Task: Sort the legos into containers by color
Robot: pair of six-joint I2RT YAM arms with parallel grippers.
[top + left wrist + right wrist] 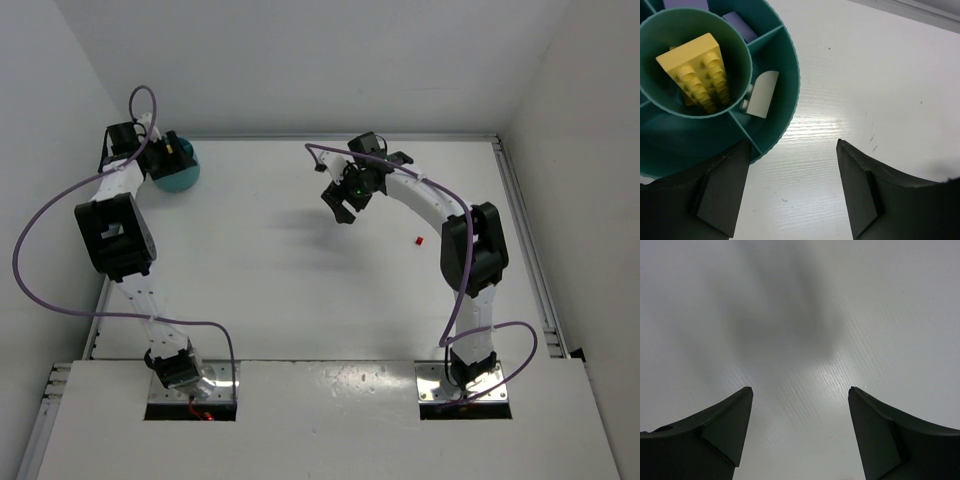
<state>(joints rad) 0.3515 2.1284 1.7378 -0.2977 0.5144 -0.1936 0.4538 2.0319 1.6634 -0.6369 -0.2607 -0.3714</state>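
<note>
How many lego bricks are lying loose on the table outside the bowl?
1. A red brick lies on the table beside the right arm, far from the teal bowl. The arms may hide others.

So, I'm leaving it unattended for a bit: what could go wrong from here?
1. The red brick lies close beside the right arm, to the right of the open right gripper; the arm might knock it while turning back.
2. The open left gripper hangs at the rim of the teal bowl; a sideways move could shove it.

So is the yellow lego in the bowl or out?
In. The yellow lego sits inside the round middle compartment of the teal bowl, walls around it.
</note>
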